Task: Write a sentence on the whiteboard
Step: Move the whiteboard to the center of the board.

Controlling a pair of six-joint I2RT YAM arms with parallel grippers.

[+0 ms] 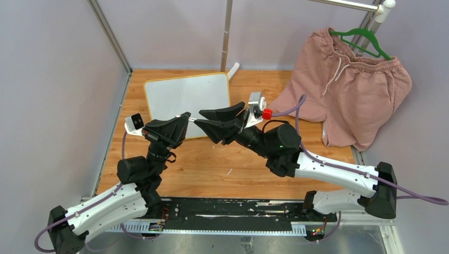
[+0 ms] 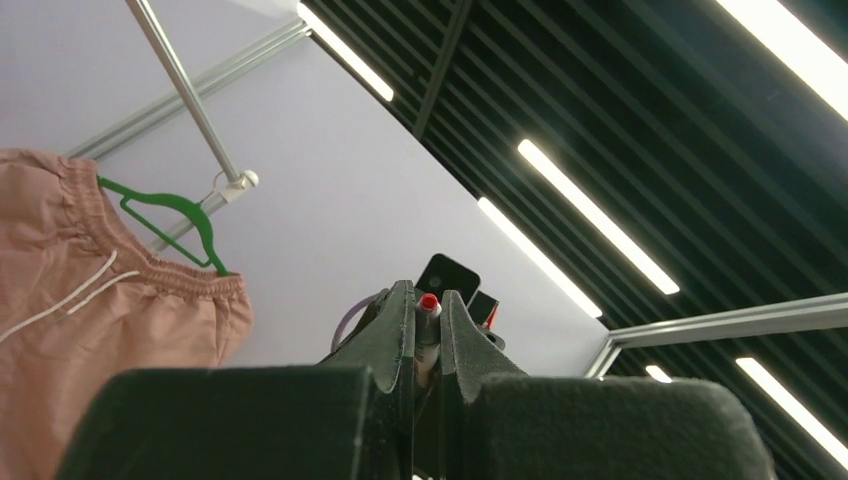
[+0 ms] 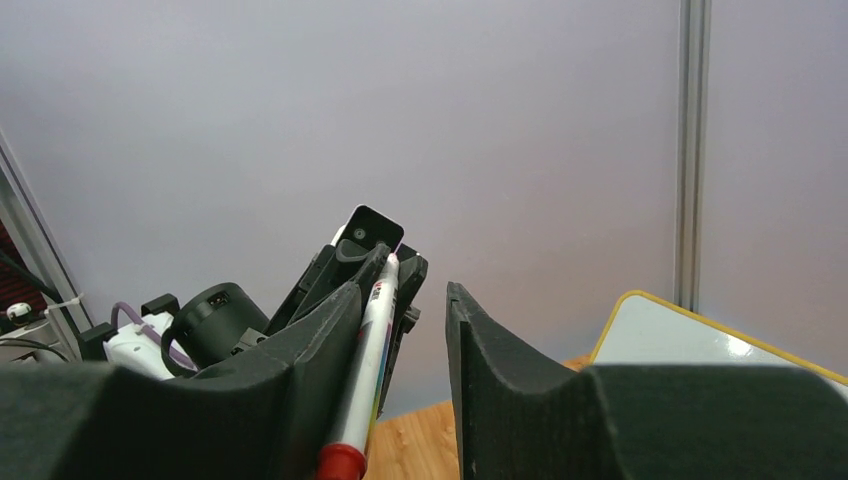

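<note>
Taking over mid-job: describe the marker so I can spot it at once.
Over the near edge of the whiteboard, two black hands meet tip to tip. The marker is the thin stick clamped in the left hand, reaching into the open right hand. Its white barrel and red end stand out from the black around it.
</note>
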